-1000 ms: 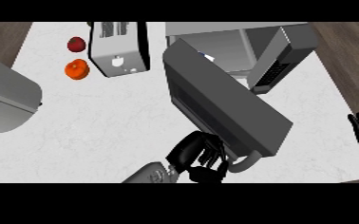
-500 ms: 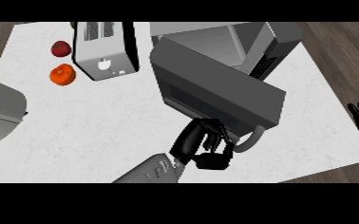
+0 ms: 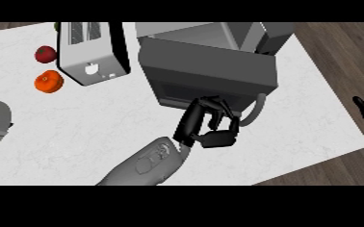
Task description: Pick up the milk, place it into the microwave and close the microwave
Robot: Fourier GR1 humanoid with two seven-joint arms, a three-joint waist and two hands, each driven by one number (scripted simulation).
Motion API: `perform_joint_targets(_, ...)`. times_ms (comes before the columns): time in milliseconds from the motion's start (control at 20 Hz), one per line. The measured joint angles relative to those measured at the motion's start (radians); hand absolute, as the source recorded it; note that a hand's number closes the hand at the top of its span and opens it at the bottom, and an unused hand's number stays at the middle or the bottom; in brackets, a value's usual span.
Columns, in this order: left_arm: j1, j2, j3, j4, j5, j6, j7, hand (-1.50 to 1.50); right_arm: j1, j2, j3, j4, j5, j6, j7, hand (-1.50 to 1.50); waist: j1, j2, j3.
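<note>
While no milk carton shows on the white marble tabletop [image 3: 107,120], presumably inside the grey box-shaped microwave [image 3: 213,57], the robot hand [image 3: 206,127], fingers curled empty, pushes its dark door [image 3: 206,74] toward twelve o'clock, nearly closed.

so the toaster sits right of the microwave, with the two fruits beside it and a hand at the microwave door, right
Not quite. The head view shows the toaster left of the microwave, not right of it. The rest holds: the red fruit and orange fruit lie beside the toaster, and the hand is at the microwave door.
</note>
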Motion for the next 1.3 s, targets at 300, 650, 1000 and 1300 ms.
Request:
perform_joint_targets(300,-0.081,-0.004,0.045,0.066,0.095,0.013,-0.019,1.50,-0.029,-0.034,-0.005,-0.016,-0.041,0.023,0.041,-1.50,-0.028,0.012,0.002)
perform_joint_targets(650,-0.176,-0.004,0.100,0.148,0.187,0.004,-0.046,1.50,-0.065,-0.073,-0.024,-0.022,-0.079,0.037,0.078,-1.50,-0.052,0.026,0.002)
perform_joint_targets(1000,-0.192,-0.004,0.108,0.169,0.258,-0.009,-0.111,1.50,-0.099,-0.102,-0.042,-0.012,-0.123,0.048,0.108,-1.50,-0.061,0.030,0.004)
perform_joint_targets(1300,-0.194,-0.004,0.103,0.180,0.299,-0.011,-0.167,1.50,-0.124,-0.137,-0.067,0.006,-0.148,0.058,0.128,-1.50,-0.070,0.033,0.007)
